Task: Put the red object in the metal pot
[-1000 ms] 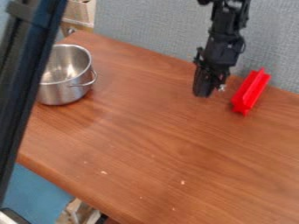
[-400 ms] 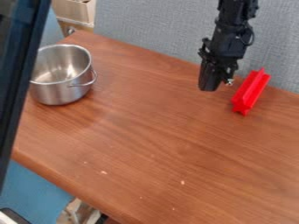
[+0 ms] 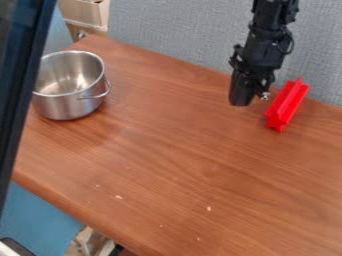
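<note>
A red object (image 3: 286, 104), a small bar-shaped block, lies on the wooden table near its far right edge. Just to its left my black gripper (image 3: 242, 98) points straight down with its tips close to the tabletop; the fingers are shut together with nothing between them, and they stand beside the block, not around it. The metal pot (image 3: 68, 83), round and shiny with a small side handle, stands at the far left of the table, well apart from both.
The wooden table (image 3: 160, 150) slopes toward a near edge at the bottom left. A dark bar (image 3: 24, 110) crosses the left of the view in front of the pot. A grey wall rises behind the table.
The gripper has shifted slightly to the right, closer to the red block, and stays shut. The view of the pot has shifted a little; the block has not moved.
</note>
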